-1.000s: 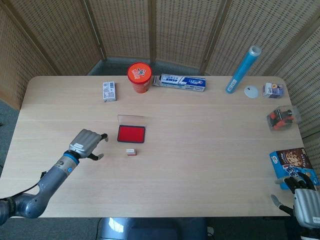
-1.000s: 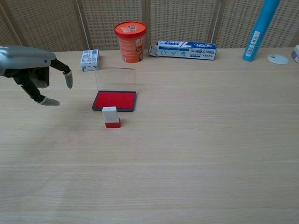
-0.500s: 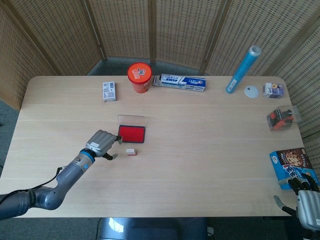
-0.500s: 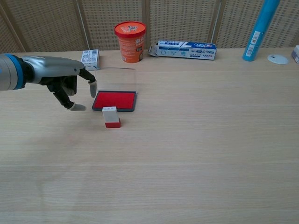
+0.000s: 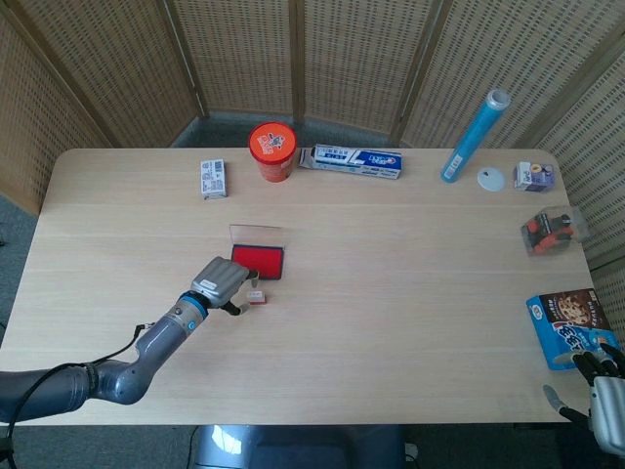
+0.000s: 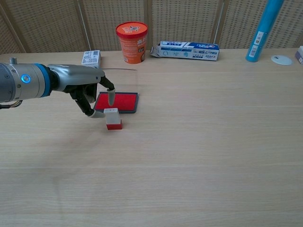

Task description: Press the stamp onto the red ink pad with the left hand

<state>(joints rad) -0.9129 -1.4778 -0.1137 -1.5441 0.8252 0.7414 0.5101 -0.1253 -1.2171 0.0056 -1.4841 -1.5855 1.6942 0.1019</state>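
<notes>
The small stamp (image 6: 112, 118), white on top with a red base, stands on the table just in front of the red ink pad (image 6: 117, 101), whose clear lid stands up at the back. In the head view the stamp (image 5: 256, 296) lies below the ink pad (image 5: 258, 261). My left hand (image 6: 90, 93) hovers at the stamp's left side, fingers apart, fingertips (image 6: 111, 98) close to its top; it holds nothing. The left hand (image 5: 221, 283) partly covers the pad's left edge in the head view. My right hand (image 5: 607, 408) is at the bottom right corner, off the table, fingers unclear.
At the back stand a small white box (image 6: 91, 60), an orange cup (image 6: 132, 41), a toothpaste box (image 6: 188, 50) and a blue tube (image 6: 263, 29). On the right in the head view lie a white disc (image 5: 491, 178), a clear box (image 5: 551, 232) and a cookie pack (image 5: 571, 327).
My left hand has travelled right across the table from the left side to the stamp and ink pad. The right hand has barely moved at the frame's corner.
</notes>
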